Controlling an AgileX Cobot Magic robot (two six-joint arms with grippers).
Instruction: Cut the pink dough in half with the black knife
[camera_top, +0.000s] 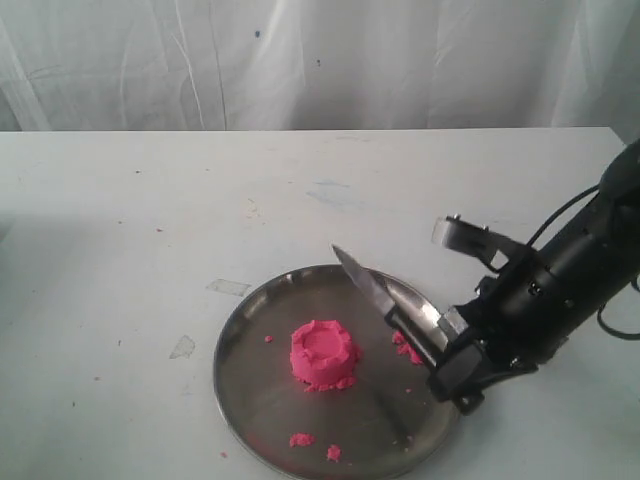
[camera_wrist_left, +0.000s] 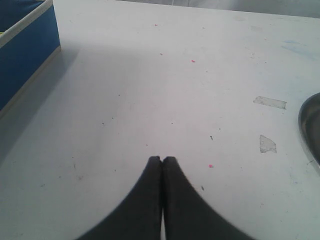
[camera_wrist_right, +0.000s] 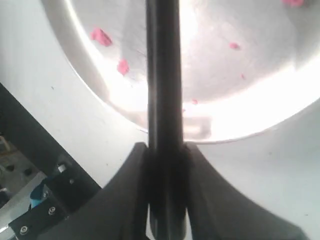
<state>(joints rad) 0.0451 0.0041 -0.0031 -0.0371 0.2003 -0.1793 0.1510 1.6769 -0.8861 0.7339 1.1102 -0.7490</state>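
Observation:
The pink dough (camera_top: 323, 354) is one round lump with a dented top, sitting near the middle of the round steel plate (camera_top: 262, 400). My right gripper (camera_top: 428, 338) is shut on the handle of the black knife (camera_top: 372, 286), which slants up and left above the plate's right side, its tip apart from the dough. In the right wrist view the black knife (camera_wrist_right: 163, 75) runs straight out from between the fingers (camera_wrist_right: 132, 170) of the right gripper (camera_wrist_right: 165, 150) over the plate (camera_wrist_right: 250, 90). My left gripper (camera_wrist_left: 162, 160) is shut and empty above bare table; the exterior view does not show it.
Pink crumbs (camera_top: 301, 439) lie on the plate's front and right parts. Two tape scraps (camera_top: 229, 287) are stuck to the white table left of the plate. A blue box (camera_wrist_left: 25, 55) shows in the left wrist view. A white curtain hangs behind.

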